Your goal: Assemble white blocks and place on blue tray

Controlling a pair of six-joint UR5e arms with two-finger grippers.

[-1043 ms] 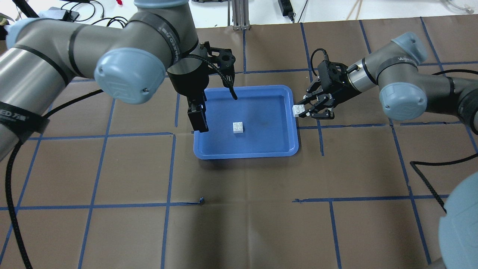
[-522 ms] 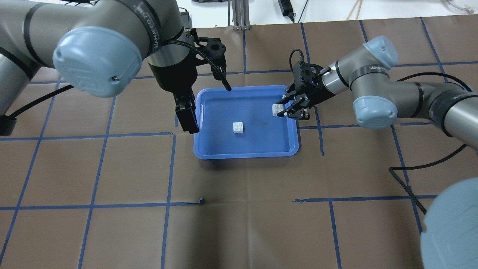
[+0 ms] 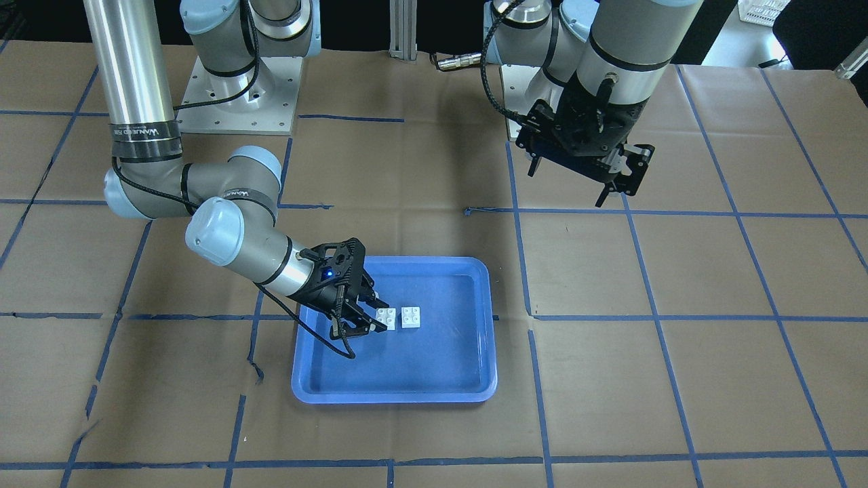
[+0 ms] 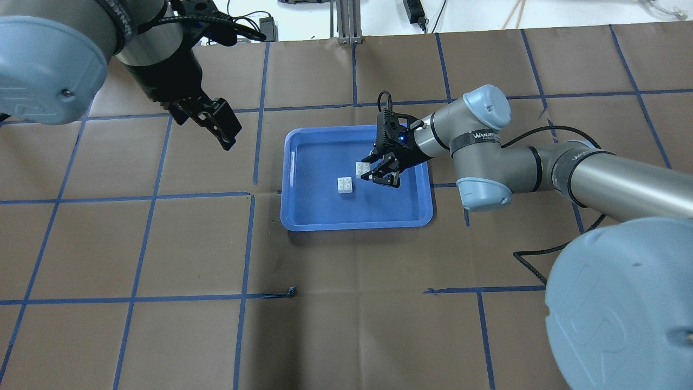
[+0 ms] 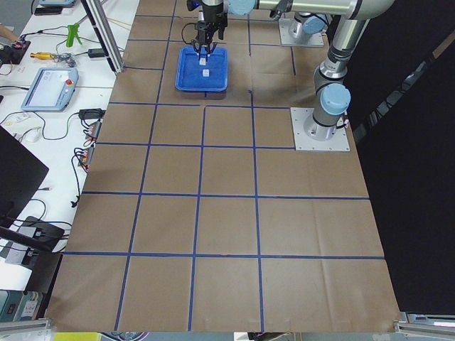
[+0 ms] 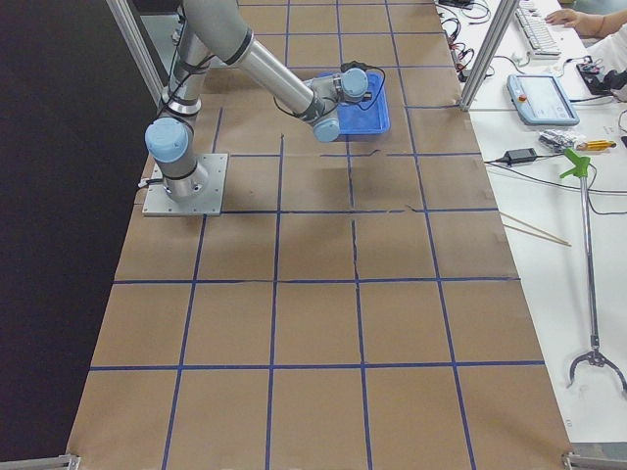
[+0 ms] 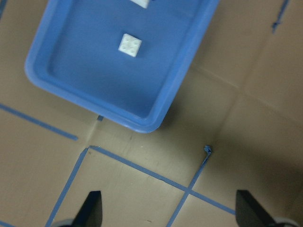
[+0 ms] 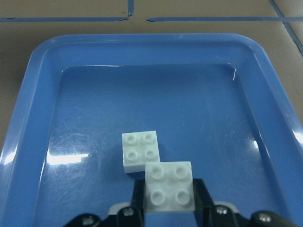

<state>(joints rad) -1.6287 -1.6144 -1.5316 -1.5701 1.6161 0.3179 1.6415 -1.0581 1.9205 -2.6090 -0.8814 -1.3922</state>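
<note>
The blue tray [image 4: 357,223] lies at the table's middle. One white block [image 4: 345,184] lies studs up on its floor. My right gripper [image 4: 374,174] is shut on the other white block [image 4: 362,169] and holds it studs up, close beside the lying one; in the right wrist view the held block [image 8: 169,186] overlaps a corner of the lying block [image 8: 139,151]. I cannot tell whether they touch. My left gripper [image 4: 214,124] is open and empty, raised left of the tray; its wrist view shows the tray [image 7: 94,94] and the lying block [image 7: 129,45] from above.
Brown paper with a blue tape grid covers the table. A torn tape scrap [image 4: 292,291] lies nearer me than the tray. The right arm's elbow [image 4: 483,181] hangs just right of the tray. Benches with tools [image 6: 549,98] stand past the table's far edge.
My right gripper carried its white block from the tray's right rim in over the tray, beside the lying block. My left arm drew back leftward, away from the tray's left edge.
</note>
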